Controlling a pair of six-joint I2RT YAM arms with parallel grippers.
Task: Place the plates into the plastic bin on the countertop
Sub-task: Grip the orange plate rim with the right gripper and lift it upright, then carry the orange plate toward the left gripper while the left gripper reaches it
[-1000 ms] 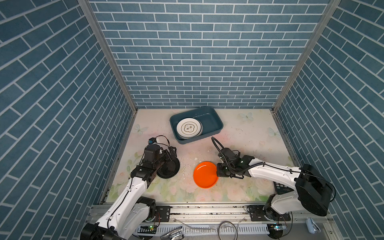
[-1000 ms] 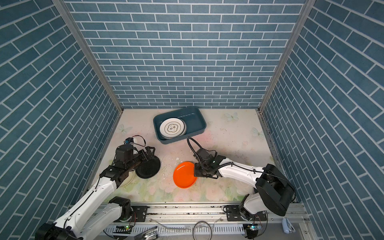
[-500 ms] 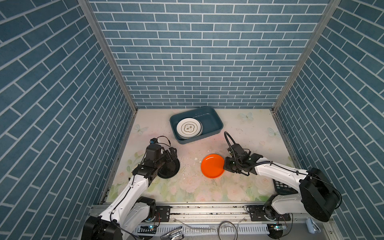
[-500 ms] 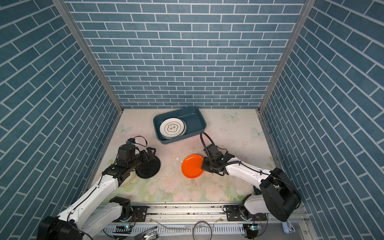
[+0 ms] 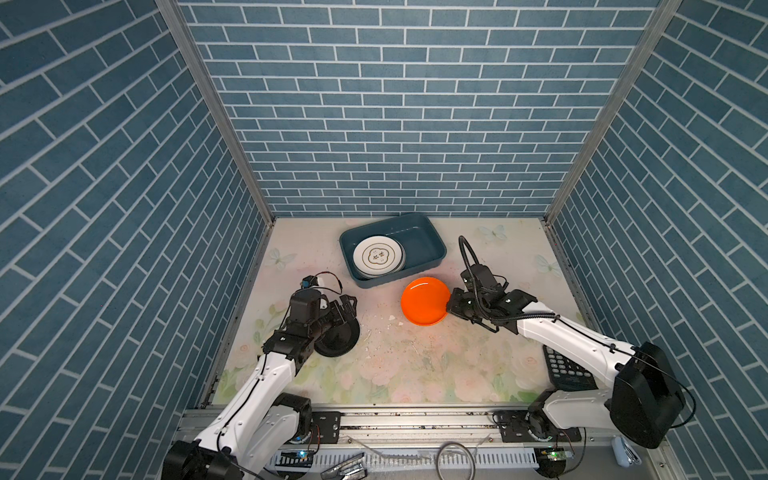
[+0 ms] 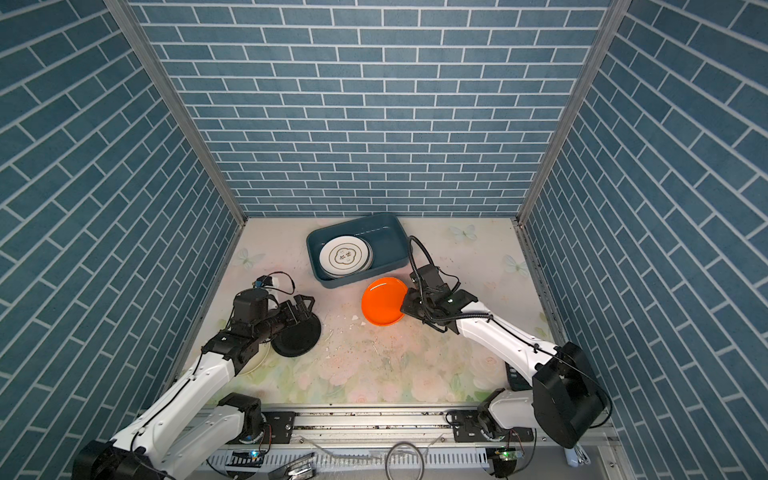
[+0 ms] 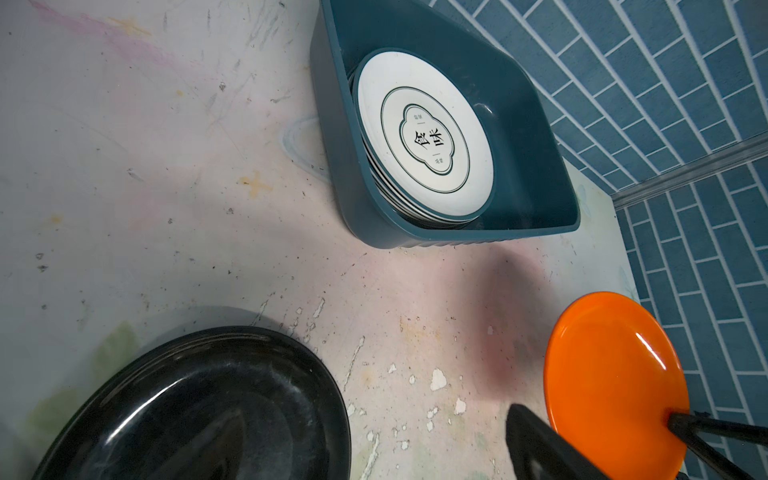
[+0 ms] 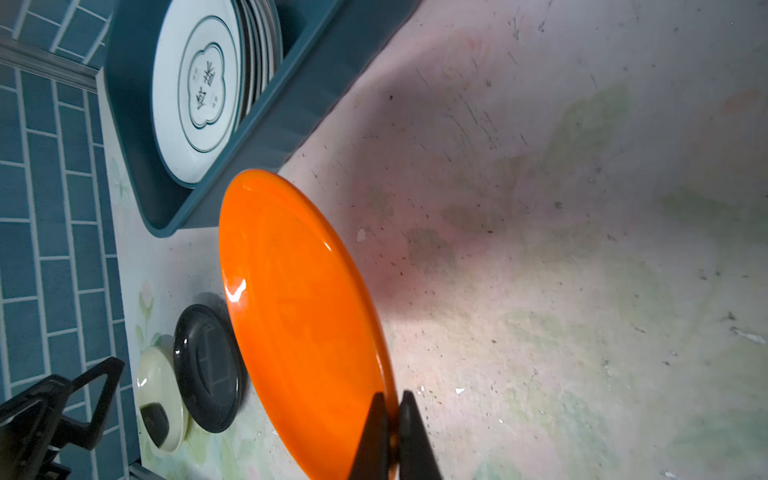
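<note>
Right arm: low, stretched toward centre. Right hand (image 8: 388, 415) pinches the rim of a glossy orange plate (image 5: 424, 301), which is tilted just beside the teal plastic bin (image 5: 419, 249) on the scuffed floral worktop (image 5: 415, 365). Left arm: bent. Left hand (image 5: 347, 307) is spread wide over a round black plate (image 5: 338, 338).

Bright even light, glare on orange plate (image 8: 299, 320).
</note>
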